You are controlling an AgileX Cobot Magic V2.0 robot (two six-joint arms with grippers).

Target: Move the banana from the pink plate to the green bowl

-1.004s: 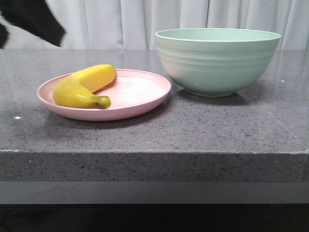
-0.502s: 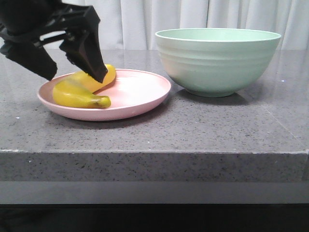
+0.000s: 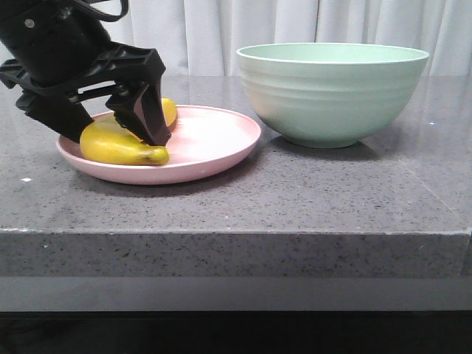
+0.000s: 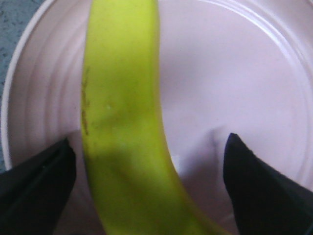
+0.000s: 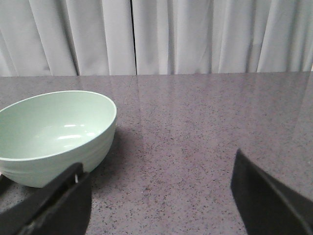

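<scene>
While unlabelled, banana [image 3: 118, 144] on pink plate [image 3: 214, 147], left pincer [image 3: 110, 127] spread astride, apparently untouching.

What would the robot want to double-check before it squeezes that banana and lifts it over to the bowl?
1. Left gripper open, a finger on each side of the banana: ok.
2. Fingers clear of the banana, not yet pinching: ok in the left wrist view.
3. Banana lying on the pink plate: ok.
4. Green bowl upright with nothing inside: ok.
5. Right gripper open, holding nothing, away from the bowl's mouth: ok.
6. Fingertips low enough for a firm hold: cannot tell.
</scene>
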